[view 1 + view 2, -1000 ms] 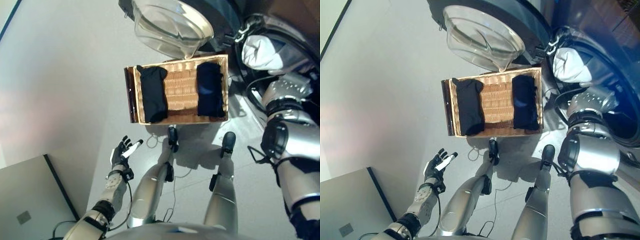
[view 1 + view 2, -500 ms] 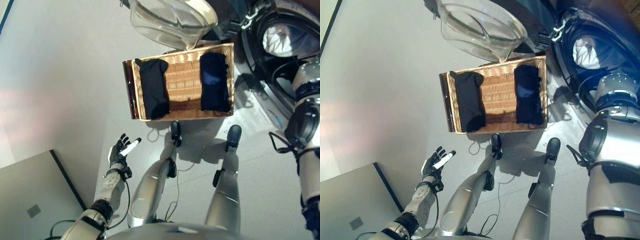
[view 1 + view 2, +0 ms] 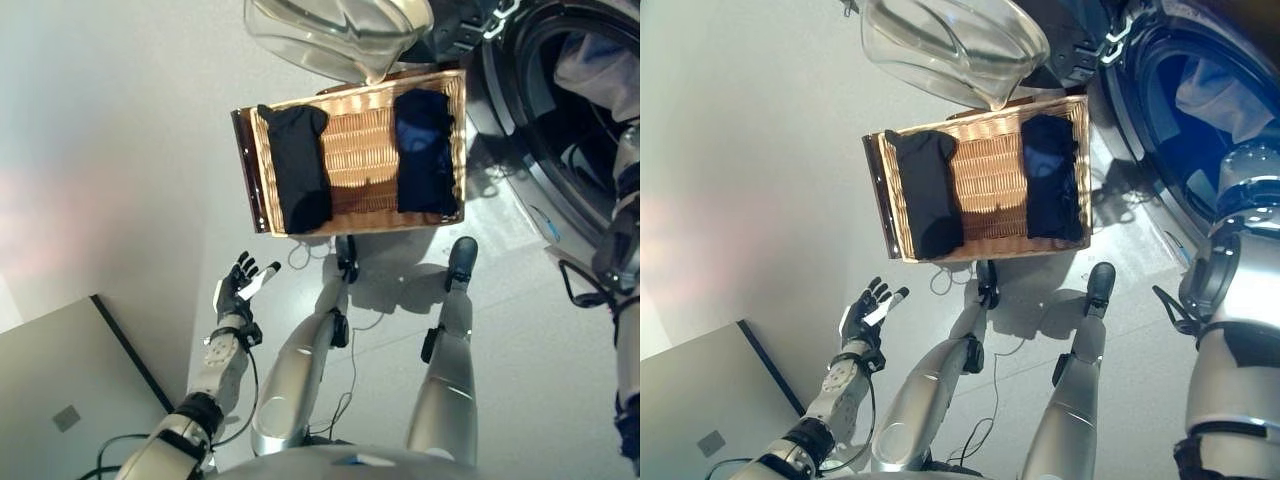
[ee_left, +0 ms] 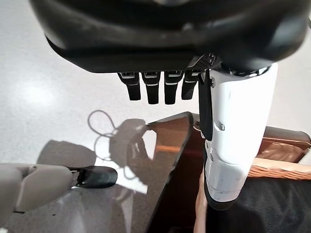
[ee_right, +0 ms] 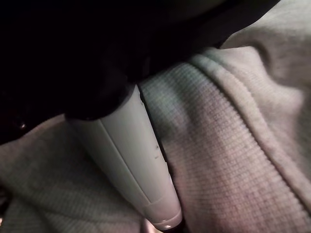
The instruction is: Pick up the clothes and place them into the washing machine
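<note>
Over on the left, the robot's left hand (image 3: 238, 290) hangs out over the bare floor with its fingers straight and spread, holding nothing, well apart from the wicker basket (image 3: 362, 165) that sits on a brown stand ahead of it. In that basket lie two dark folded garments: a black one (image 3: 296, 166) along the left end and a navy one (image 3: 424, 153) along the right end, with bare weave between them. Just behind the basket the washing machine's clear door (image 3: 335, 32) stands swung open, and further right is the drum opening (image 3: 560, 110), where a pale grey ribbed garment (image 5: 233, 145) shows inside. The right hand (image 5: 141, 160) is deep in that drum; only its white-covered thumb lies against the ribbed cloth, and I cannot tell whether the fingers are curled or straight. Going by the look of them, all these clothes are soft and light, limp enough to sag and unfold once lifted, so nothing fragile or slippery. The sensible hold, I would say, is a pinch across the thick middle of a folded piece, gathering several layers at once, rather than a loose edge that would trail over the basket rim.
</note>
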